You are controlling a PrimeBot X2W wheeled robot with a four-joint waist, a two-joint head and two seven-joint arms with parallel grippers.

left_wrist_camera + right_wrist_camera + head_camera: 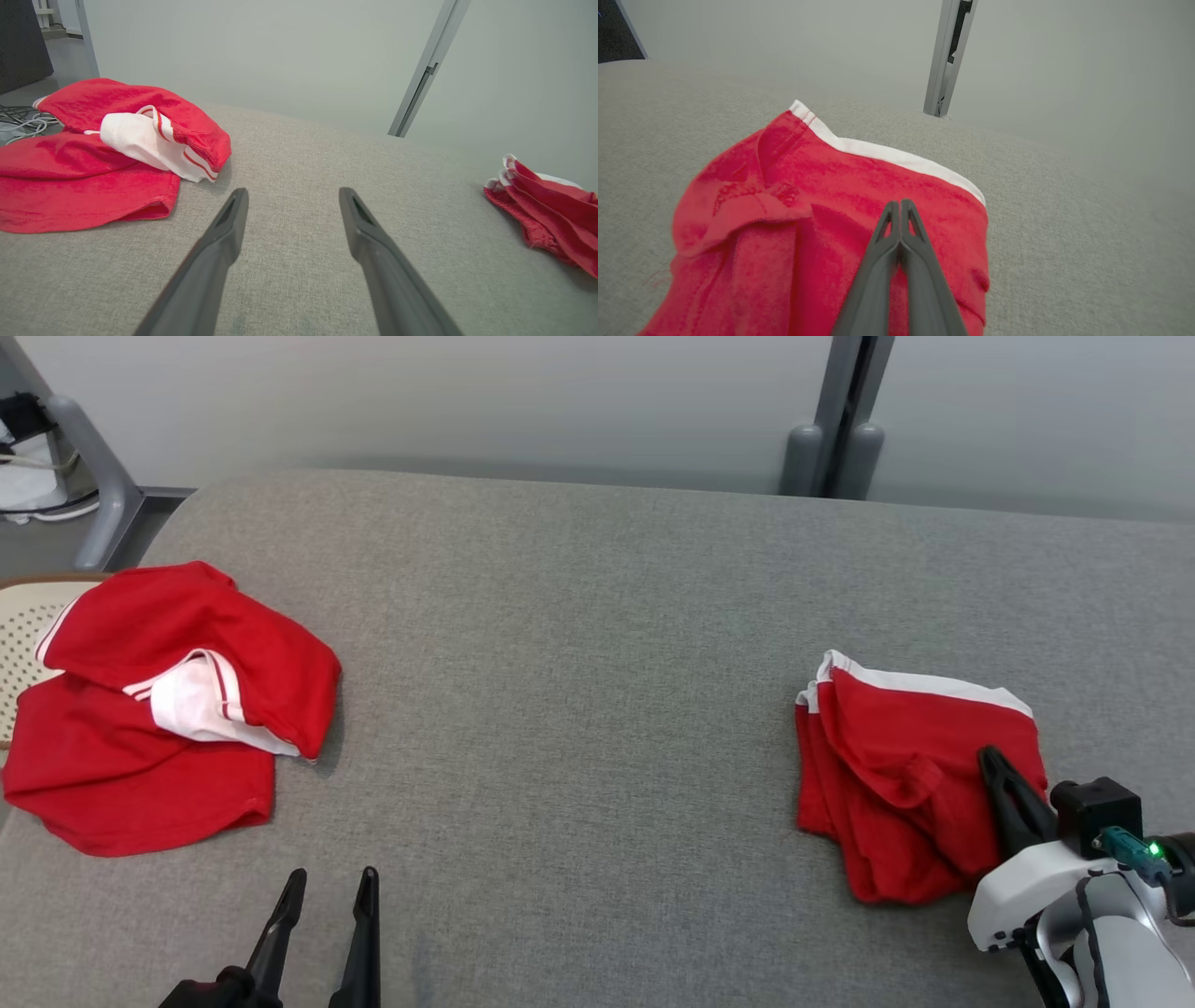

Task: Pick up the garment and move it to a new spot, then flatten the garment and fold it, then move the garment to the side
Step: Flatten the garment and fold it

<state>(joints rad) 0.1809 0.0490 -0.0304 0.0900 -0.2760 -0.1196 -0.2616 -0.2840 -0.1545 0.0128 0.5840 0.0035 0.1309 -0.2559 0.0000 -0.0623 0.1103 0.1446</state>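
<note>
Red folded garment [910, 775] at lower right of the head view, lying on the grey table [579, 644]; right claw [991, 758], fingers pressed together with no cloth seen between them, rests on its near part. Left claw [333, 875], spread and empty, at lower left, near a crumpled red-and-white garment [159, 709]. Judged step: setting the fold aside. Lift the right claw straight off, lest the layers drag or splay

The head camera looks down over the grey surface [597, 616]; the 2 wrist cameras skim low, sharing the folded garment [887, 775].
</note>
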